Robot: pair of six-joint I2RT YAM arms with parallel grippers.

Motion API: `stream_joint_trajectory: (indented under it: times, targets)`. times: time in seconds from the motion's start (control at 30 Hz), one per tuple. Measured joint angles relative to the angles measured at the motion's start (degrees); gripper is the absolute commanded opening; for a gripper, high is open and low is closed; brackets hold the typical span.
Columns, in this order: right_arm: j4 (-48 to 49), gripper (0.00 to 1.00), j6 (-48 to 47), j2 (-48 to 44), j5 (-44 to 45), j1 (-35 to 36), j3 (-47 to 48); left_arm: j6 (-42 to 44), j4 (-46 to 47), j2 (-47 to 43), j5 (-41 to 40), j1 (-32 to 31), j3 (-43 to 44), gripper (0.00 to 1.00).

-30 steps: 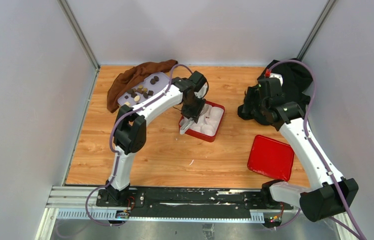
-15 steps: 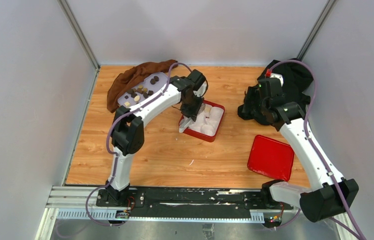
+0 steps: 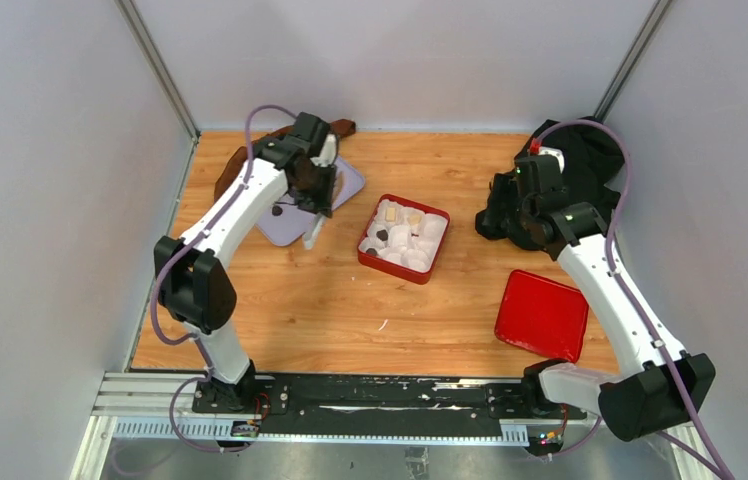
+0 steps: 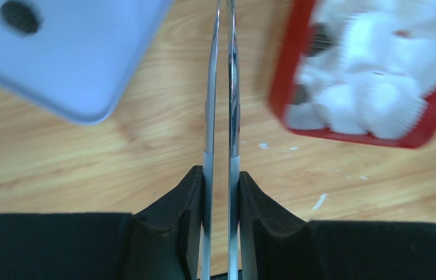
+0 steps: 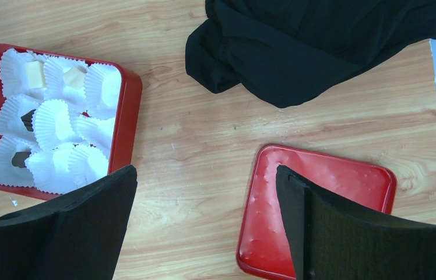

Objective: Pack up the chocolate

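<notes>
Left gripper, nearly closed, points down by lavender tray; right gripper spread wide.

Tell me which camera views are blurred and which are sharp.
Left wrist view: the red square box of white paper cups and the lavender plastic tray are smeared; only the thin metal blades of the left gripper look crisp. Right wrist view: sharp, with faint glare on the flat red lid near the black cloth. Top view: even light, soft shadows.
</notes>
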Motion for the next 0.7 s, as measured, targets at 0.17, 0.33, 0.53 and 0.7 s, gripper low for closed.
stream_joint_trajectory:
  times: [0.17,0.33,0.53,0.7]
  targets:
    - [0.09,0.93,-0.02,0.68,-0.5,0.0,0.0,-0.59,-0.37,-0.57,-4.13,9.99,-7.1,0.29]
    - [0.22,0.93,-0.04,1.42,-0.92,0.0,0.0,-1.6,-0.31,-0.28,-5.86,13.84,-10.64,0.4]
    - [0.22,0.93,-0.07,1.68,-0.9,0.0,0.0,-3.52,2.14,3.21,-6.25,13.94,-11.69,0.42]
    - [0.2,0.93,-0.11,1.68,-0.85,0.0,0.0,-5.51,4.66,5.9,-7.91,13.99,-11.69,0.43]
